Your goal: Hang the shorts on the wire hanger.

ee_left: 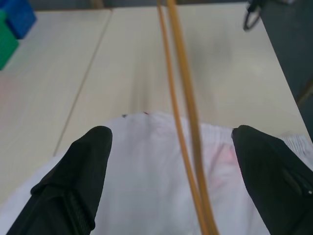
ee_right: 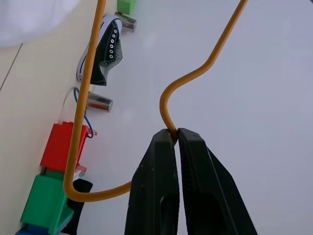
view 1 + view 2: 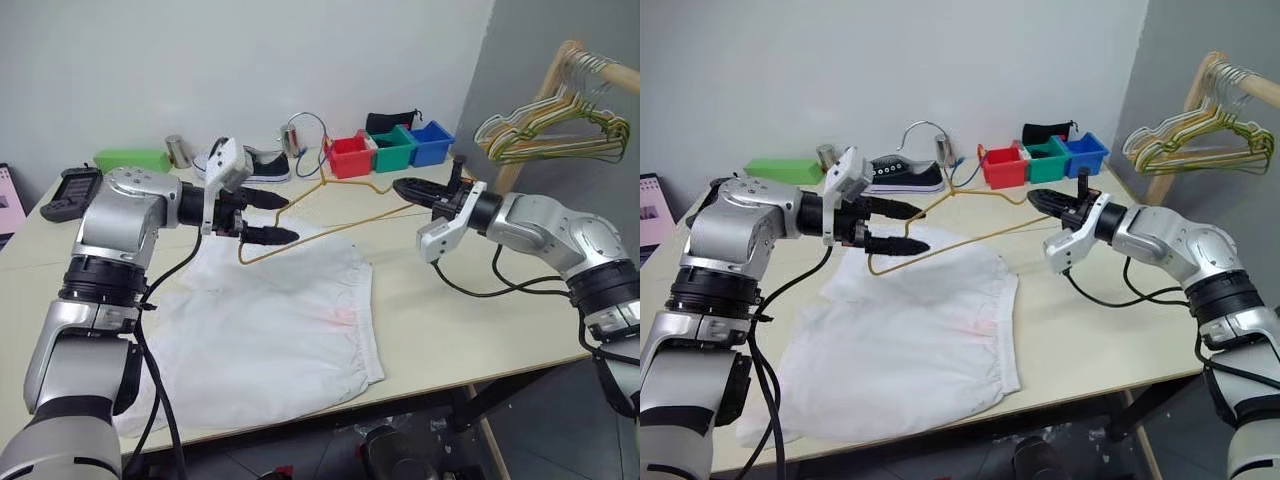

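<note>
The white shorts (image 3: 270,320) lie spread flat on the table, waistband toward the right side, with a faint pink mark (image 3: 340,318). Above them hangs the yellow-gold wire hanger (image 3: 330,228), lifted off the table and stretched sideways between my two arms. My right gripper (image 3: 405,190) is shut on the wire hanger (image 2: 200,73) at a bend near its right end, and the pinch shows plainly in the right wrist view (image 2: 173,134). My left gripper (image 3: 272,218) stands open at the hanger's other end. In the left wrist view two hanger wires (image 1: 183,122) run between its fingers (image 1: 80,181), which are not closed on them.
Red (image 3: 350,155), green (image 3: 392,148) and blue (image 3: 430,142) bins stand at the back of the table, beside a black shoe (image 3: 255,165), metal cans (image 3: 177,150) and a green box (image 3: 130,160). A bunch of hangers (image 3: 555,125) hangs on a wooden rack at the right.
</note>
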